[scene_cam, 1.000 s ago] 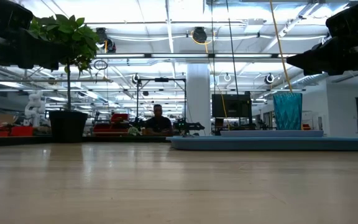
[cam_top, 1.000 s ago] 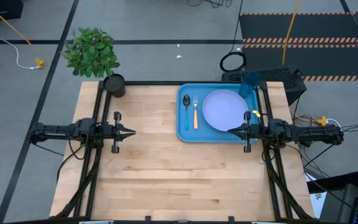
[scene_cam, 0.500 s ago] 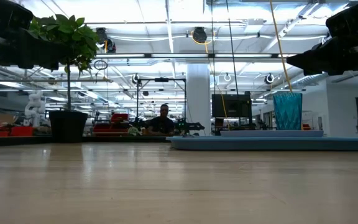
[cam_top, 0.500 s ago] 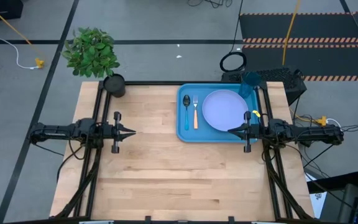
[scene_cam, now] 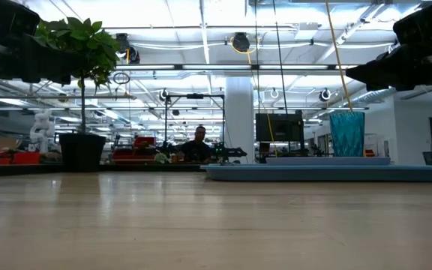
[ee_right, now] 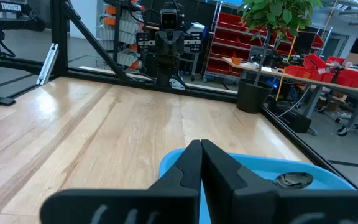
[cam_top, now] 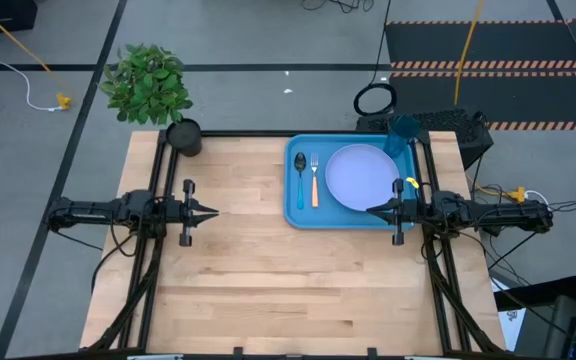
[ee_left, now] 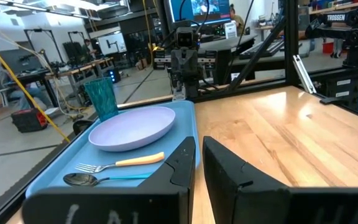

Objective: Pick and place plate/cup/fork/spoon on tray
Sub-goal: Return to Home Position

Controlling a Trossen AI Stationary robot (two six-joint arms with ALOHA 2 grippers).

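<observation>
The tray (cam_top: pixel 353 181) lies just ahead of the right tool (cam_top: pixel 372 211), whose tip hangs over the tray's near rim with its fingers pressed together, holding nothing. In the tray are one plate (cam_top: pixel 358 177), one fork (cam_top: pixel 314 180) and one spoon (cam_top: pixel 300 178); fork and spoon lie side by side, beyond the plate from the right tool. One cup (cam_top: pixel 402 136) stands upright at the tray's far corner, beside the plate. The left tool (cam_top: pixel 211 211) hovers well apart from the tray, its fingers nearly closed with a thin gap, empty. Between the two tools the wooden surface (cam_top: pixel 258 280) is bare. One potted plant (cam_top: pixel 152 92) stands at the surface's far corner, away from the tray.
</observation>
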